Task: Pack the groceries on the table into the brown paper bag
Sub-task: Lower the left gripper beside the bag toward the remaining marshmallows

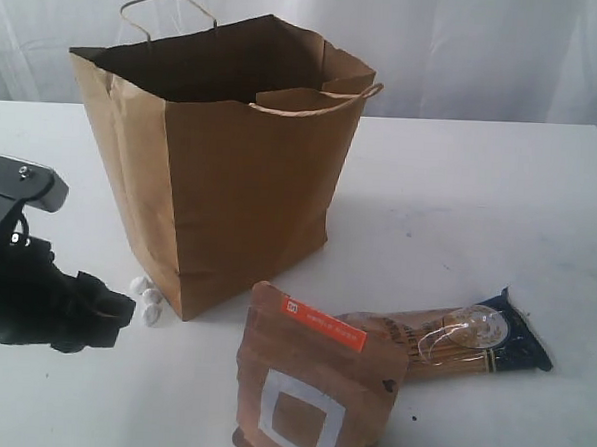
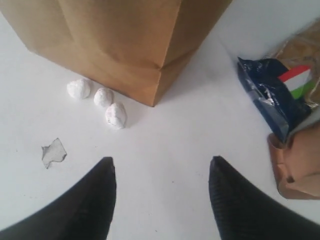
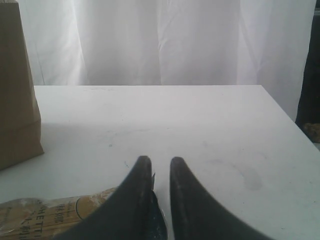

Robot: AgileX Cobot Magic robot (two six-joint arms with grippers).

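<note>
White table (image 1: 480, 193), upright brown paper bag (image 1: 240, 190)

The spaghetti pack (image 3: 55, 212) shows partial lettering, "HETTI"; the brown pouch's (image 1: 310, 389) orange label is unreadable.

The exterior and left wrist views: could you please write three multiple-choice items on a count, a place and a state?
1. White lumps at the bag's base: A one, B three, C five.
2. The spaghetti pack lies: A on the table beside the pouch, B in the bag, C atop the pouch.
3. The left gripper is: A shut on a lump, B shut on the pouch, C open, empty.
1 B, three lie together; 2 A, it lies flat there; 3 C, table shows between its jaws.
</note>
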